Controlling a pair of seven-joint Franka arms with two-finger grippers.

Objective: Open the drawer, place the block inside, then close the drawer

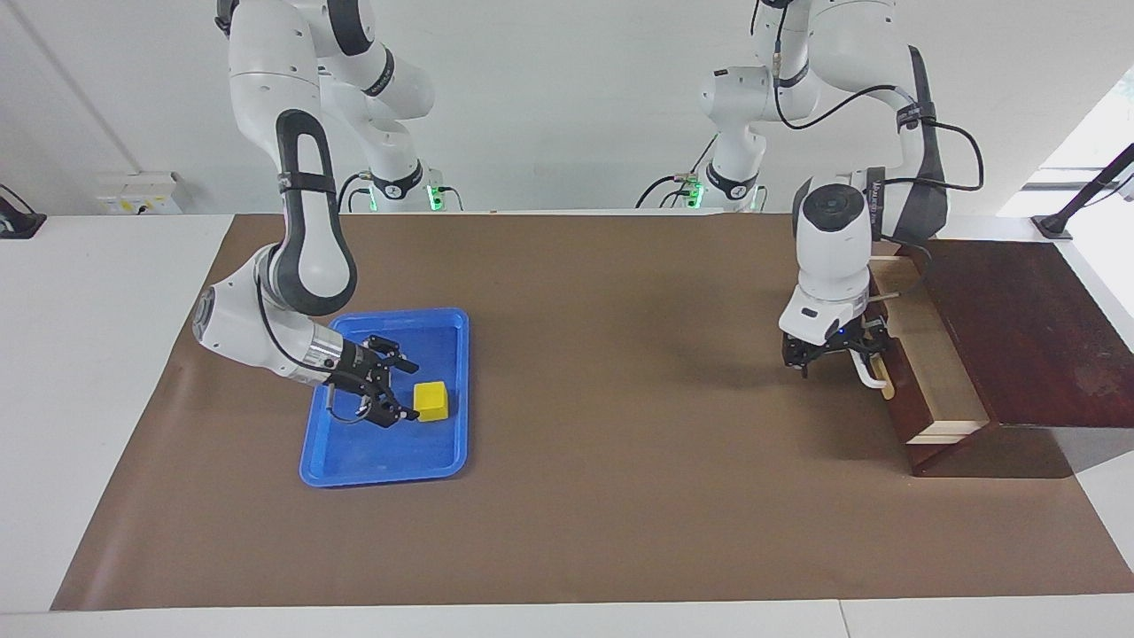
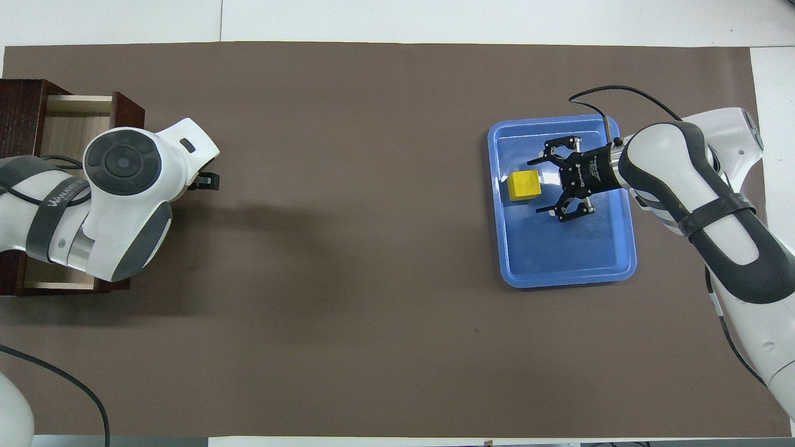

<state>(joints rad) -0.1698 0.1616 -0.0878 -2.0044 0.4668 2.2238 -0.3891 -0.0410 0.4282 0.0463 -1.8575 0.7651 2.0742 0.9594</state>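
At lower left of the facing view, your right gripper [image 1: 398,392] hangs low over the blue tray [image 1: 354,456], fingers spread, just beside the block [image 1: 431,400]. Centre the block between them before closing. At right, your left gripper [image 1: 828,351], fingers apart, sits at the handle [image 1: 870,375] of the partly open drawer [image 1: 939,390]; pull straight. The left arm's band reads "WANJIEO", or close to it.

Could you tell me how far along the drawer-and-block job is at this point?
Done: the drawer stands pulled out, left gripper at its handle. In hand: the open right gripper is beside the block, which sits in the blue tray. Left: grasping it, placing it inside, closing.
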